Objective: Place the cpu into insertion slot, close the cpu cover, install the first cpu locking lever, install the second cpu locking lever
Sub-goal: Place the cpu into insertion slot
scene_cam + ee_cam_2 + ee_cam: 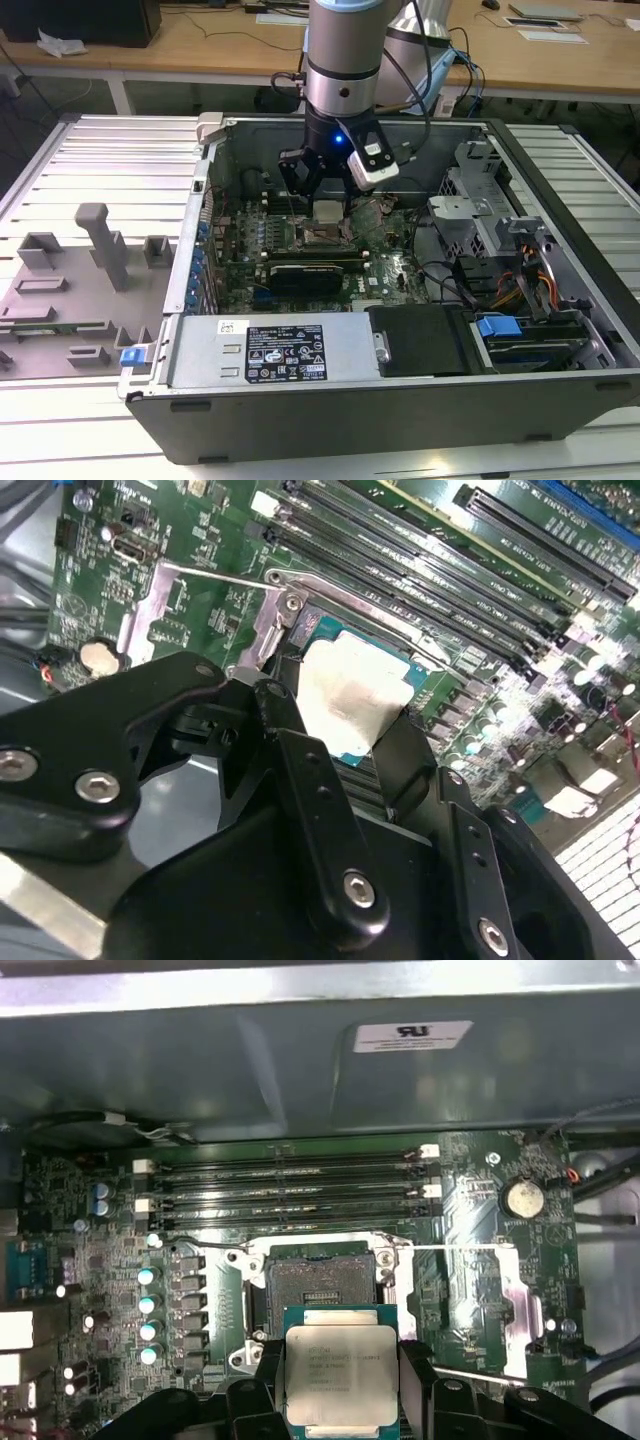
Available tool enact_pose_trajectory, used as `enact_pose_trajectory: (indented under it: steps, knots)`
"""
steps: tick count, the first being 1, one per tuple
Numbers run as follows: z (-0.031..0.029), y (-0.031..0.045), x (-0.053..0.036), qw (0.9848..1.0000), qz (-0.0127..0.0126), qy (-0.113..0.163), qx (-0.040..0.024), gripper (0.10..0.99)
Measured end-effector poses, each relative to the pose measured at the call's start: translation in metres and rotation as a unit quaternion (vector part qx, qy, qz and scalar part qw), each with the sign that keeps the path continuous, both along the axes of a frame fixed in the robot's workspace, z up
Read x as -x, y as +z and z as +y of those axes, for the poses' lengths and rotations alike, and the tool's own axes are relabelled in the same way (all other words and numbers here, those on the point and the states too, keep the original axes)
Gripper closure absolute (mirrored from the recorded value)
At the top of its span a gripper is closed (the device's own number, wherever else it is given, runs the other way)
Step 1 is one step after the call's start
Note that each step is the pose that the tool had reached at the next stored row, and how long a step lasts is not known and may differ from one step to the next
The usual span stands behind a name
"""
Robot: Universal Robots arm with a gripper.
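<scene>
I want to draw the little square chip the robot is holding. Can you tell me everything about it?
The cpu is a small flat square with a silvery-grey metal top carrying tiny print and a thin green rim. Top face up, it is pinched on two opposite edges between the black fingers of the gripper. Nothing else touches it. It hangs over the motherboard, close to the open insertion slot, not seated in it.

At the top centre of the exterior view, your arm (345,60) is a silver-grey cylinder with black cables (428,100) looping beside it. Below it you see a blue light (339,139) and the black gripper (328,208). In the second wrist view its matte black fingers (305,780) carry round silver screws (97,786).
</scene>
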State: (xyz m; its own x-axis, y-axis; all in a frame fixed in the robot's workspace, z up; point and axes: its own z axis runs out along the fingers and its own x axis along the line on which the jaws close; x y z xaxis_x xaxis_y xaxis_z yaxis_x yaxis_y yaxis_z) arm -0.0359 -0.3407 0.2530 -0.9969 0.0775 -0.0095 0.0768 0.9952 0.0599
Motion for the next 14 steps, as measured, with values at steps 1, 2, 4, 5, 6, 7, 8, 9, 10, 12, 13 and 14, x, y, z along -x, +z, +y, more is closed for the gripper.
enact_pose_trajectory:
  steps: [1, 2, 4, 5, 6, 7, 8, 9, 10, 12, 13, 14]
  knots:
    - [0.0000, -0.0001, 0.0000, 1.0000, 0.0000, -0.008, 0.0000, 0.545]
    - [-0.0001, -0.0001, 0.0000, 0.9998, 0.0000, -0.022, 0.0000, 0.545]
    - [-0.0002, -0.0002, 0.0000, 0.9988, 0.0000, -0.049, 0.0000, 0.545]
    - [-0.0003, -0.0002, 0.0001, 0.9980, 0.0000, -0.063, 0.0000, 0.545]
    - [-0.0003, -0.0003, 0.0000, 0.9970, 0.0000, -0.078, 0.0000, 0.545]
    - [-0.0002, -0.0004, 0.0000, 0.9957, 0.0000, -0.093, 0.0000, 0.545]
    - [-0.0002, -0.0004, 0.0000, 0.9950, 0.0000, -0.100, 0.0000, 0.545]
    - [-0.0002, -0.0005, 0.0000, 0.9944, 0.0000, -0.105, 0.0000, 0.545]
    - [-0.0002, -0.0005, 0.0000, 0.9935, 0.0000, -0.114, 0.0000, 0.545]
    - [-0.0002, -0.0006, 0.0000, 0.9919, 0.0000, -0.127, 0.0000, 0.545]
    - [-0.0002, -0.0006, 0.0000, 0.9912, 0.0000, -0.132, 0.0000, 0.545]
    - [-0.0002, -0.0007, 0.0000, 0.9897, 0.0000, -0.143, 0.0000, 0.545]
